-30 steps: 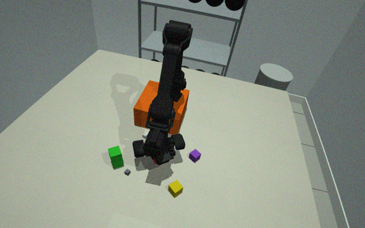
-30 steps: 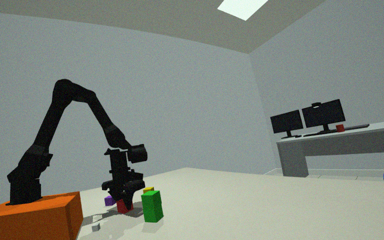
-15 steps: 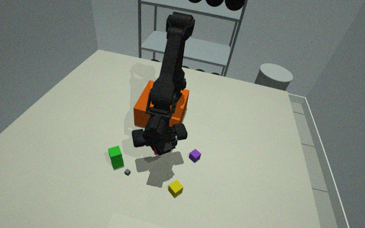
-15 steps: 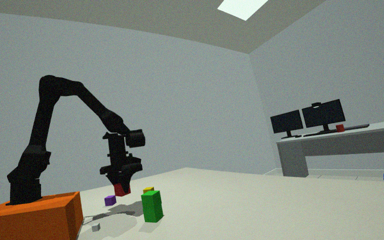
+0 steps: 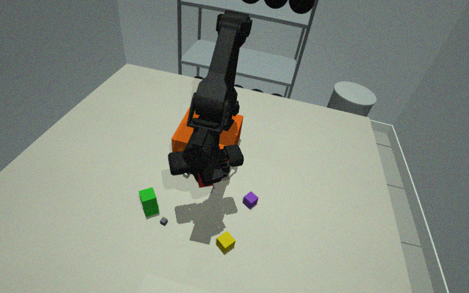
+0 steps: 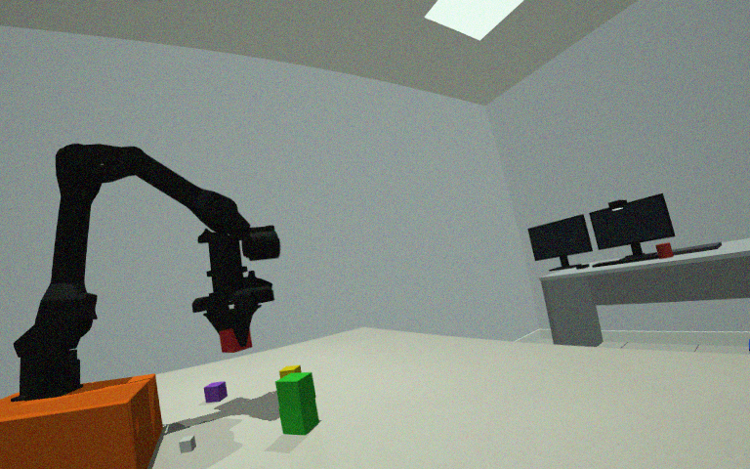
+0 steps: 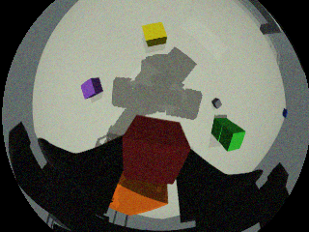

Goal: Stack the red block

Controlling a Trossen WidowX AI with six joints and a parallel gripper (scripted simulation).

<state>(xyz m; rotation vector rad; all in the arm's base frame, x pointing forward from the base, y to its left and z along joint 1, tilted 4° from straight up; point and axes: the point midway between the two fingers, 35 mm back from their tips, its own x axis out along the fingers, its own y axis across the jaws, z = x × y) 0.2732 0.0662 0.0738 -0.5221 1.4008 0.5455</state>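
The red block (image 5: 201, 182) (image 6: 234, 341) (image 7: 155, 150) is held in the air between the fingers of my gripper (image 6: 236, 336) (image 7: 154, 141), which is shut on it. In the exterior view its underside is above the level of the green tower's top. The green tower (image 5: 149, 202) (image 6: 297, 404) (image 7: 228, 133) stands upright on the table, off to the left of the gripper in the top view and to the right in the wrist view. In the top view the arm hides the fingers and most of the red block.
A purple block (image 5: 250, 199) (image 6: 215, 392) (image 7: 92, 88) and a yellow block (image 5: 225, 242) (image 6: 289, 370) (image 7: 154, 34) lie on the table. A small dark grey cube (image 5: 163, 221) (image 7: 216, 102) lies close beside the tower. A small light grey cube (image 5: 186, 175) (image 6: 187, 443) lies near the orange base (image 5: 179, 138) (image 6: 71, 431) (image 7: 137, 199).
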